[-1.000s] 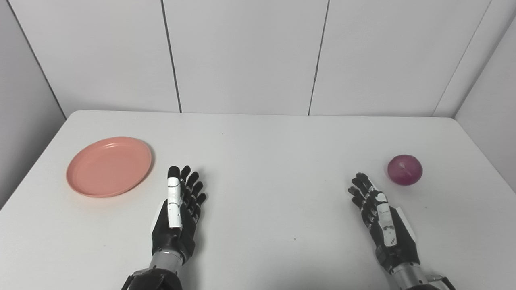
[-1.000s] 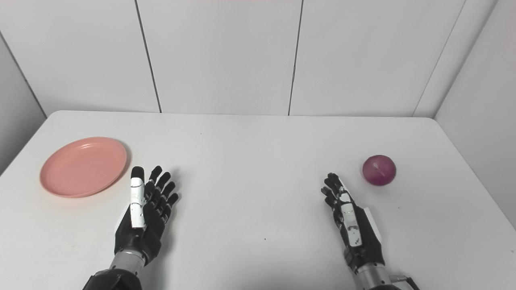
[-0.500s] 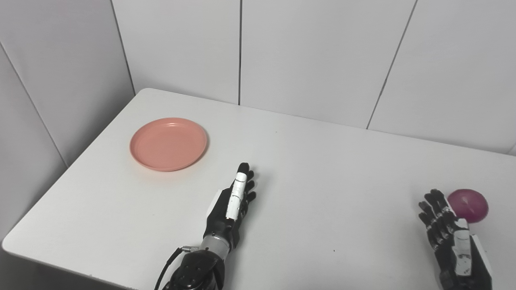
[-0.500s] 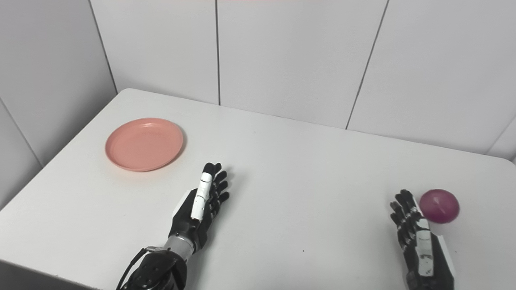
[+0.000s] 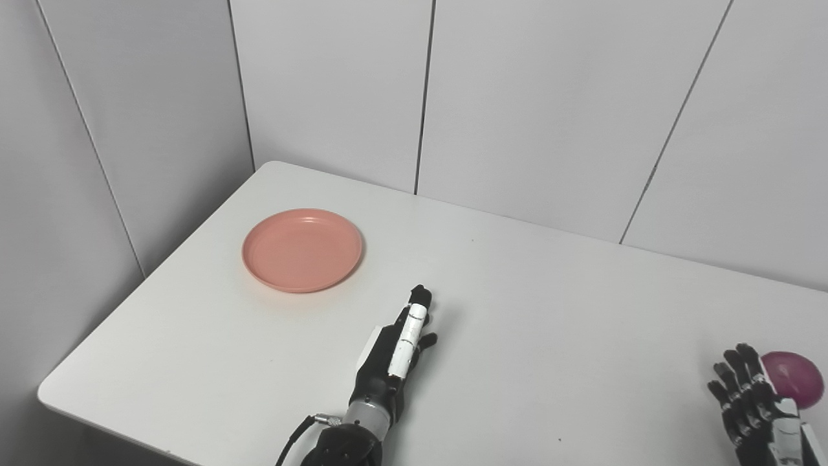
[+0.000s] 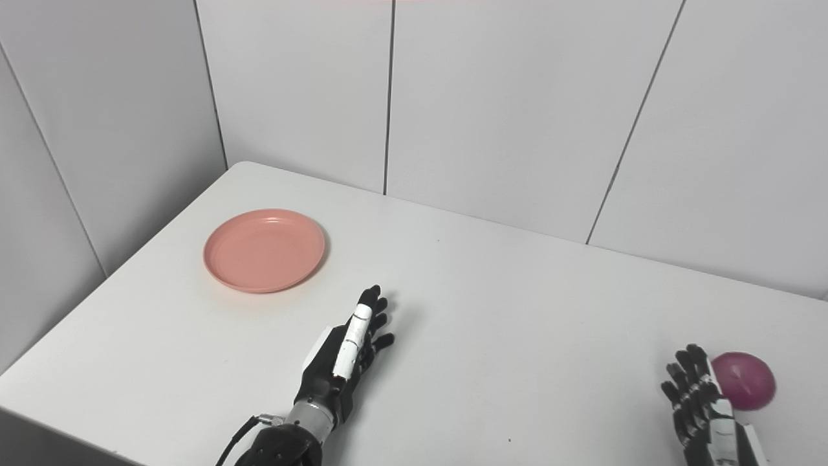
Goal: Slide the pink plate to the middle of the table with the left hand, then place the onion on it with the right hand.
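Pink and shallow, the round plastic plate (image 5: 302, 249) lies flat near the far left corner of the white table (image 5: 550, 304), well away from the middle where the task wants it. The black-and-white left hand (image 5: 399, 353) rests just above the tabletop with its fingers (image 5: 419, 304) straight and spread a little, holding nothing; it lies edge-up with the thumb side on top, pointing forward, and the plate sits ahead of it and to its left, apart from it. Judging by that pose, the slide has not yet begun, and the hand must first reach past the plate's rim to draw it inward.

At the lower right edge, the right hand (image 6: 702, 404) waits with fingers extended and apart, empty, its fingertips just beside the round purple onion (image 6: 742, 380); whether they touch cannot be told. That closeness suits the later pick.

Plain grey wall panels (image 5: 530, 97) close in the table on two sides. Nothing on the tabletop stands between plate and centre.
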